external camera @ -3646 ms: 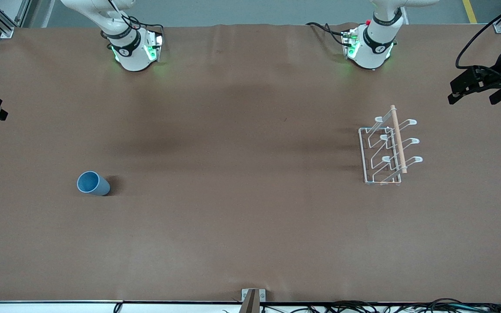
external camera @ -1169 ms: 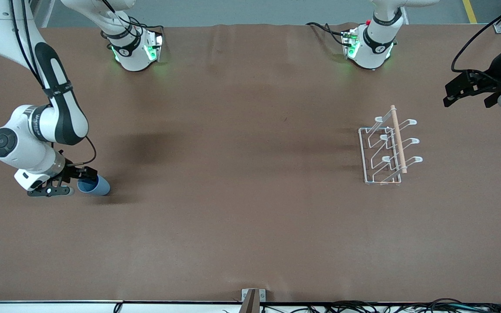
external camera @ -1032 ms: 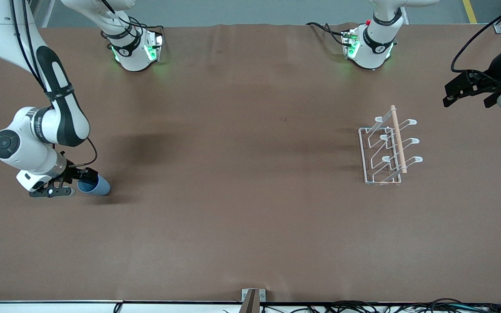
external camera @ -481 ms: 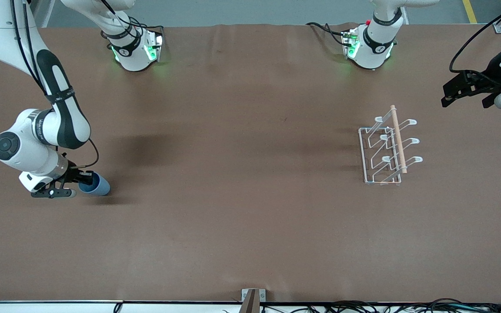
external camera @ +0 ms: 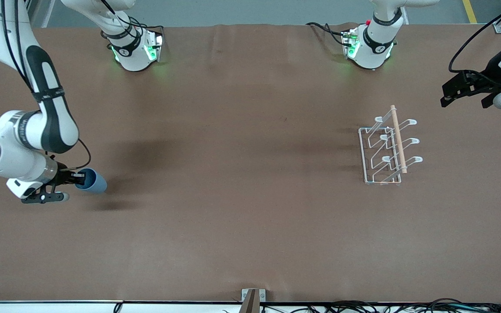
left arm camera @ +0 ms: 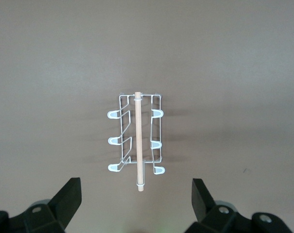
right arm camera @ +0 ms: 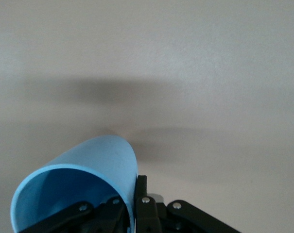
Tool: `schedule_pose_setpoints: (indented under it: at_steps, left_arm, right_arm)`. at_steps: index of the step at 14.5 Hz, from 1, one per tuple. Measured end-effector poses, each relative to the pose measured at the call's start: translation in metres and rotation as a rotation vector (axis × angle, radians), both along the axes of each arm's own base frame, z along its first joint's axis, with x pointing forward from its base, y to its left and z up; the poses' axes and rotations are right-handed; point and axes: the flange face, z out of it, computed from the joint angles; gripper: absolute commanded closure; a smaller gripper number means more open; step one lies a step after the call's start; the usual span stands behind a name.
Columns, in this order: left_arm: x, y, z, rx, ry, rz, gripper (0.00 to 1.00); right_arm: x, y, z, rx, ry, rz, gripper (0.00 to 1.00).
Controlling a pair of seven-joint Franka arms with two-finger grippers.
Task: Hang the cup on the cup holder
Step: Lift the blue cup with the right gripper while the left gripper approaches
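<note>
I have the right pincer (external camera: 78, 177) clamped on the rim wall of the cup (external camera: 90, 181), just above the counter (external camera: 242, 226) near the right arm's end. Such a thin pinch could let it swivel or slip in transit. The cup holder (external camera: 387, 150) stands well apart near the left arm's end, nothing between; the left pincer (left arm camera: 136, 203) waits spread wide above it.

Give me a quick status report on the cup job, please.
Right gripper shut on the cup rim, off the table. Left gripper open, waiting above the cup holder. Nothing between them.
</note>
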Motion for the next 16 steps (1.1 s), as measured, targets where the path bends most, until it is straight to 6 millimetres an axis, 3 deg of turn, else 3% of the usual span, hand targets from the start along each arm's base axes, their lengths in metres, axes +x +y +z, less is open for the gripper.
schedule_pose_setpoints:
  at_steps: [4,7,13,16]
  left_arm:
    - [-0.001,-0.007,0.000,0.001,-0.001,-0.022,0.00]
    - [-0.002,-0.023,0.000,0.002,-0.002,-0.062,0.00]
    - [-0.006,-0.044,0.001,-0.039,-0.013,-0.508,0.00]
    - [-0.009,-0.061,0.004,-0.121,-0.038,-0.685,0.00]
  right_arm:
    - [0.004,0.034,0.063,0.175,0.090,-0.030,0.98]
    - [-0.006,0.090,0.083,0.324,0.147,-0.005,0.97]
    - [-0.021,0.215,0.095,0.624,0.240,-0.029,0.99]
    - [-0.041,0.279,0.084,0.818,0.326,-0.073,0.99]
